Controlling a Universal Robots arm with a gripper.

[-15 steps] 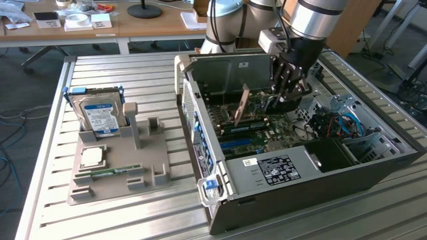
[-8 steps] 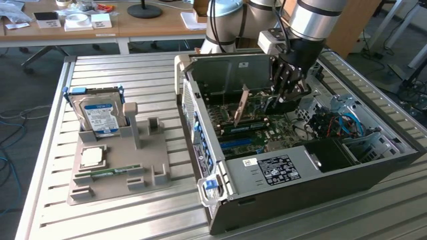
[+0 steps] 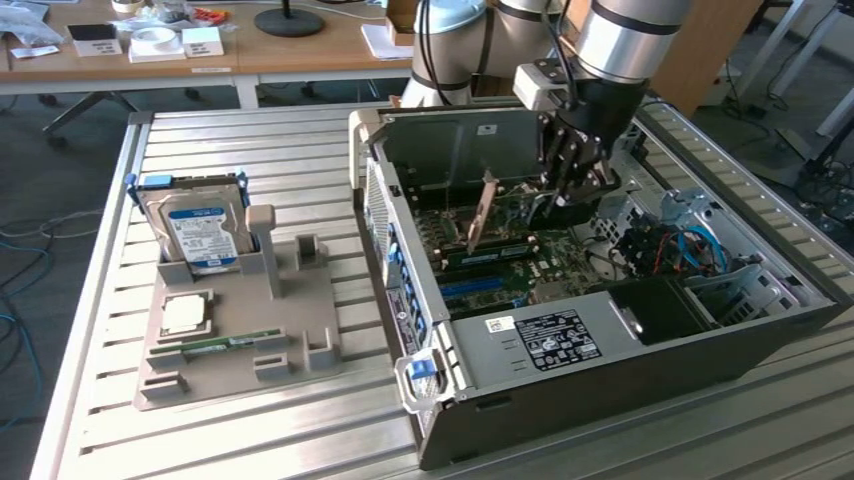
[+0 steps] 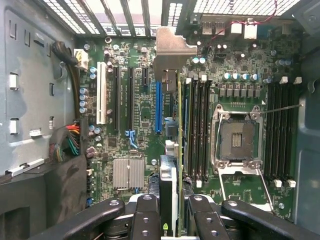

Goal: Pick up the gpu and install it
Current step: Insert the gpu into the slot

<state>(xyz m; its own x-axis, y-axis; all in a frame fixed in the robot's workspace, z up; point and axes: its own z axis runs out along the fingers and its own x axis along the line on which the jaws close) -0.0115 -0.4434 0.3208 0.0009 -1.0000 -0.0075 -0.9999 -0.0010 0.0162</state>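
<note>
Pickup done, install pending!
My pincer (image 4: 170,212) pinches the gpu (image 4: 169,170) edge-on over the motherboard (image 4: 145,115) inside the case (image 3: 627,350); doesn't look seated yet.

I assess this as a robotics lab. Evidence: slatted aluminium tabletop (image 3: 267,150) carrying an open PC tower case (image 3: 641,385) and a grey parts fixture (image 3: 227,375); robot arm (image 3: 627,40) whose tool (image 3: 575,195) grips the gpu (image 4: 169,175); cluttered wooden desk (image 3: 267,55) behind; loose cables (image 3: 20,245) on the floor.

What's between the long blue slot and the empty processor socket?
Wrist view: the gpu, edge-on in the gripper, and black memory slots sit between blue slot and socket.
</note>
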